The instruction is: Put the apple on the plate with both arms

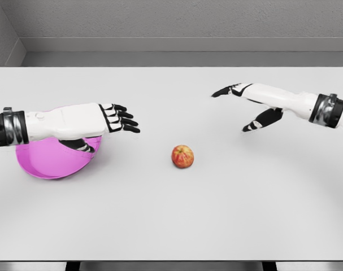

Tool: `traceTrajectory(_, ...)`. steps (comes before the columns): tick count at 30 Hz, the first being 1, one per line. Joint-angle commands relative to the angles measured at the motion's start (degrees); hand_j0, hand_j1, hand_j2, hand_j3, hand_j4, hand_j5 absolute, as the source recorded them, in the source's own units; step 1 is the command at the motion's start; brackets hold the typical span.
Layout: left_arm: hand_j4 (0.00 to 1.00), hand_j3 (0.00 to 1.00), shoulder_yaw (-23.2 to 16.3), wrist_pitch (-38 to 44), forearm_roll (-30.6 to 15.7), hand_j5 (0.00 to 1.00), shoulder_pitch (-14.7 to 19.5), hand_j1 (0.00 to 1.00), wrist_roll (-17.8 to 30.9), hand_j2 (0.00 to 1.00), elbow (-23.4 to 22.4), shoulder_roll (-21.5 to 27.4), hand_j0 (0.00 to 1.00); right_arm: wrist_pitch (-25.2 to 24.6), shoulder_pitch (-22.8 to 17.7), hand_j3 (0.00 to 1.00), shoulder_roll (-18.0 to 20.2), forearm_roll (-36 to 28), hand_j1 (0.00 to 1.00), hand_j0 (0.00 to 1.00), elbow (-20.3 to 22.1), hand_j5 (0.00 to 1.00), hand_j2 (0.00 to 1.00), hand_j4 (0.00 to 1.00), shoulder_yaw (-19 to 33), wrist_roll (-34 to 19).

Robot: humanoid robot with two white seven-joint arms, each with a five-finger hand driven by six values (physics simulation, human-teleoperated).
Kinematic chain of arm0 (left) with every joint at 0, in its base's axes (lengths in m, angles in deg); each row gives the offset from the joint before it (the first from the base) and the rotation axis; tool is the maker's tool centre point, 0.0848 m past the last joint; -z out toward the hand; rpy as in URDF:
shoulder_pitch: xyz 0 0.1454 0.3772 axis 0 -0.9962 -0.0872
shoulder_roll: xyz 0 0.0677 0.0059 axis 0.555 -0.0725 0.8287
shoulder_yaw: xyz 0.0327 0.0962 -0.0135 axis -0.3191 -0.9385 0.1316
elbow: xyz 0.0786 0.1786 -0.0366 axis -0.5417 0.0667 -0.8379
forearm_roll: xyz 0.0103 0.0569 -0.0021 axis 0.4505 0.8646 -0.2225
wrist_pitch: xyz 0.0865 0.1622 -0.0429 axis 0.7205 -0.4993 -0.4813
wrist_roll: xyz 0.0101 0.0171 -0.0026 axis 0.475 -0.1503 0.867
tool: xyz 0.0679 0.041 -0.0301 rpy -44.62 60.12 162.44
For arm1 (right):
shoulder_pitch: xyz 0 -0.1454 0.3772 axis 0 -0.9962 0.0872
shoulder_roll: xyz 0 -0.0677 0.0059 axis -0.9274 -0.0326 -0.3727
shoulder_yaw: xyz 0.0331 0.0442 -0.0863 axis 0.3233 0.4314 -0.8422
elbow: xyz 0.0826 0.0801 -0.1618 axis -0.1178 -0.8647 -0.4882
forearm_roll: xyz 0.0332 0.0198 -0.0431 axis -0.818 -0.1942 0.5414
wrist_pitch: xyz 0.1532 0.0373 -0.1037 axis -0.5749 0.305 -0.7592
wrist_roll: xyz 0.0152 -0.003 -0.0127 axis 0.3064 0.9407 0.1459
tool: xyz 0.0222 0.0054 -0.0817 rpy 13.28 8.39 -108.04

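The apple point(182, 156) lies between left hand point(118, 118) and right hand point(247, 107), touching neither.

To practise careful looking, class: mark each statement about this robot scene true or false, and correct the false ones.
1. The apple lies on the table. True.
2. The apple is already on the plate. False: it lies apart from the plate, to its right.
3. The left robot hand holds the apple. False: its fingers are stretched out and hold nothing.
4. The left arm reaches across the plate. True.
5. The right robot hand is open, clear of the apple. True.
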Motion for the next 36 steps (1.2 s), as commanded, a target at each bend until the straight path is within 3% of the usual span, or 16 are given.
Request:
traceTrajectory(1,1.0,1.0,-1.9,0.1,-0.3,1.0,0.4,1.0,2.5,1.0,-0.2,-3.8,1.0,0.1,0.0,1.0,2.0,-0.6,1.0,1.0,-1.8,1.0,1.0,1.0,8.7,0.0)
traceTrajectory(3,1.0,1.0,-2.6,0.1,-0.3,1.0,1.7,1.0,8.3,1.0,-0.2,-10.5,1.0,0.1,-0.5,1.0,2.7,-0.6,1.0,1.0,-1.3,1.0,1.0,1.0,8.3,0.0)
traceTrajectory(6,1.0,1.0,-6.7,0.1,0.0,1.0,4.7,1.0,9.5,1.0,-0.2,-17.1,1.0,0.1,-0.6,1.0,2.8,-0.5,1.0,1.0,0.4,1.0,1.0,1.0,8.2,0.0)
traceTrajectory(10,1.0,1.0,-6.9,0.1,2.5,1.0,5.5,1.0,10.1,1.0,-0.5,-21.4,1.0,0.1,-2.8,1.0,2.8,-0.3,1.0,1.0,1.2,1.0,1.0,1.0,8.3,0.0)
traceTrajectory(13,1.0,1.0,-7.3,0.1,3.7,1.0,5.9,1.0,10.1,1.0,-5.7,-23.8,1.0,0.1,-2.9,1.0,2.7,-0.3,1.0,1.0,1.9,1.0,1.0,1.0,8.2,0.0)
traceTrajectory(17,1.0,1.0,-7.3,0.1,3.8,1.0,6.6,1.0,10.1,1.0,-11.8,-25.6,1.0,0.1,-3.4,1.0,2.8,-0.3,1.0,1.0,4.0,1.0,1.0,1.0,8.2,0.0)
traceTrajectory(36,0.93,0.93,-9.0,0.1,4.9,0.93,6.9,0.93,12.6,0.93,-11.8,-27.4,0.93,0.1,-3.7,1.0,2.5,-0.2,1.0,1.0,3.9,1.0,1.0,1.0,8.2,0.0)
